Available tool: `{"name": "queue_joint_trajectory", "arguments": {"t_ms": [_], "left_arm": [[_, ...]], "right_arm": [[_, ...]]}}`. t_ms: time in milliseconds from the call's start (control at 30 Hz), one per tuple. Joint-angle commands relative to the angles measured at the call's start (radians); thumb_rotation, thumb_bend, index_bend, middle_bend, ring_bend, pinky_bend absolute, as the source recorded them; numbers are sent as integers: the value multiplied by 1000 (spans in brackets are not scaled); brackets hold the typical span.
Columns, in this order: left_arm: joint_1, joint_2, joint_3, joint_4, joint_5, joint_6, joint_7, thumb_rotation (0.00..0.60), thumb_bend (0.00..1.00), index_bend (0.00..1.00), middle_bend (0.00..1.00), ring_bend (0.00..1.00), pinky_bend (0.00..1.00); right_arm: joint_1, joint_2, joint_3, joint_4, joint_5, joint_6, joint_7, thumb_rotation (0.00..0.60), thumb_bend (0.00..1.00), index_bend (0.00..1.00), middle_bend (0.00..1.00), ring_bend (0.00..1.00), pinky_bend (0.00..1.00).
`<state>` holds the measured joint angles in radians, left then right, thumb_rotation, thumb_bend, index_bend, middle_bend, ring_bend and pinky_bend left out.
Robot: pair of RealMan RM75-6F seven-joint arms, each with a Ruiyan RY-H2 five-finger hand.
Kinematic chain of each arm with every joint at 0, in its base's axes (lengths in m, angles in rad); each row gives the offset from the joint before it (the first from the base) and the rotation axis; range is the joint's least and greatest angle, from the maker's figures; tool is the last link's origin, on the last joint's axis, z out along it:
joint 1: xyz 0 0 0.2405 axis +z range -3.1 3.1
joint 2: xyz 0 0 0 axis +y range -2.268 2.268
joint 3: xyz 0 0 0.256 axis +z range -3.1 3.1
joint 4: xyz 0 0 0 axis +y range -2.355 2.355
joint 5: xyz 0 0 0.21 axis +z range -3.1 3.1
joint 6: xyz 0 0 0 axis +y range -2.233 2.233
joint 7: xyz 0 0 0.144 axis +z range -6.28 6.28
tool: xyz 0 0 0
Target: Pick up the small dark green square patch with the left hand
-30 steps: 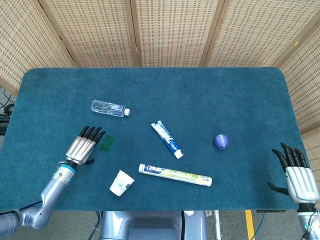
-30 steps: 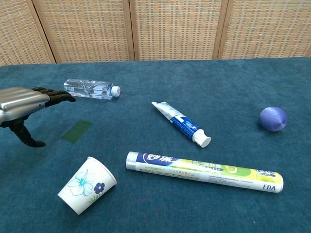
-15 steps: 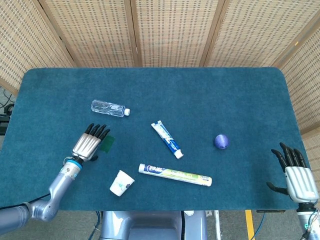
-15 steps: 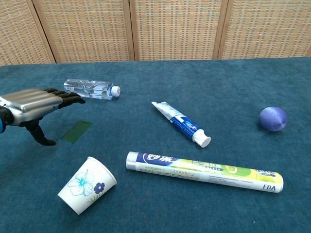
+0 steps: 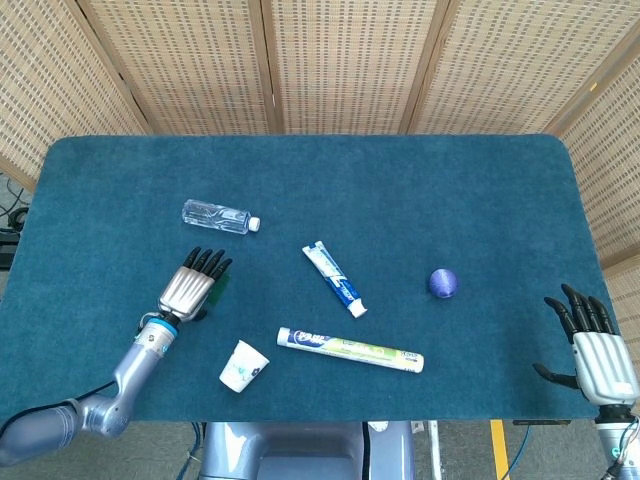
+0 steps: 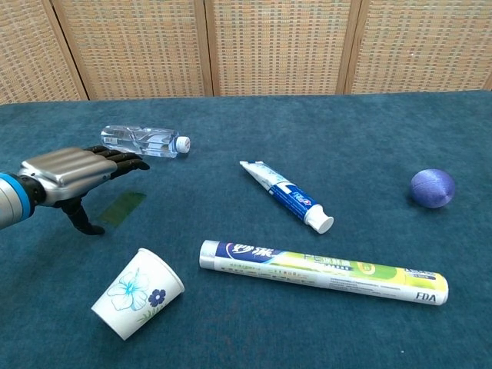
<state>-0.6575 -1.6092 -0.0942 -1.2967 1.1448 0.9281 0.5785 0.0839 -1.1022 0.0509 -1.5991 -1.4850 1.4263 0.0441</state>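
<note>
Left hand (image 6: 73, 171) spread flat, holding nothing, above the dark green patch (image 6: 127, 206), mostly hidden under the fingers in head view; possibly not touching. Water bottle (image 5: 220, 216) at twelve o'clock, paper cup (image 6: 138, 303) at five (on its side). Right hand (image 5: 597, 352) open, only in head view.

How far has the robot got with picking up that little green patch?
The approach looks mostly done: the left hand hangs over the dark green patch, fingers spread, holding nothing. The grasp itself is not yet made; the patch lies flat on the table. Left to do: lower, pinch it and lift. The right hand hovers open above the table's edge.
</note>
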Motion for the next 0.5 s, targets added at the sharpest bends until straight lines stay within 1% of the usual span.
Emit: {"name": "queue_joint_trajectory", "arguments": {"t_ms": [33, 500], "left_arm": [[-4, -4, -1, 4, -2, 2, 2, 600, 220, 0, 0, 0, 0], [-20, -12, -2, 27, -28, -7, 11, 600, 221, 0, 0, 0, 0]], "right_arm": [[0, 0, 0, 1, -2, 1, 3, 600, 131, 124, 0, 0, 0], [-1, 2, 2, 4, 2, 4, 14, 600, 131, 124, 0, 0, 0]]}}
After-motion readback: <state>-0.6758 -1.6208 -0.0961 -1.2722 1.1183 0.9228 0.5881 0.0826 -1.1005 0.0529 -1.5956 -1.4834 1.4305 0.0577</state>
